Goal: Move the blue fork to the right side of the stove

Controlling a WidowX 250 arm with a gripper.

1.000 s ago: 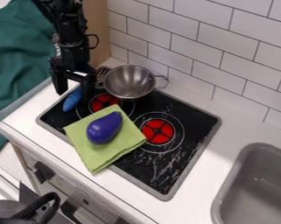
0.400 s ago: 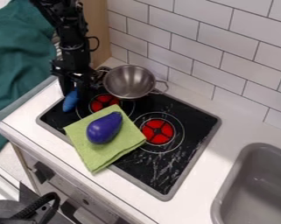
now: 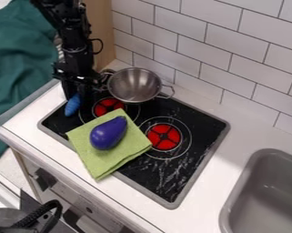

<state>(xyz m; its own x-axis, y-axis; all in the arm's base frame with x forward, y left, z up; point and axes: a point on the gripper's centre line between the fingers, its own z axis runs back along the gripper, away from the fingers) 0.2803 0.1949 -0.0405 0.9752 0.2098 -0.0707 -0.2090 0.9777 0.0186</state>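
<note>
The black arm [image 3: 73, 38] comes down behind the stove's [image 3: 190, 119] left end, nearly upright in its lower part, and its gripper [image 3: 76, 96] hangs pointing down over that end. The jaws stand narrow, closed about the upper part of the blue fork [image 3: 71, 106]. The fork slants at the stove's left end; whether it touches the stove cannot be told.

Black arm upper left, gripper [image 3: 76, 96] pointing down
</note>
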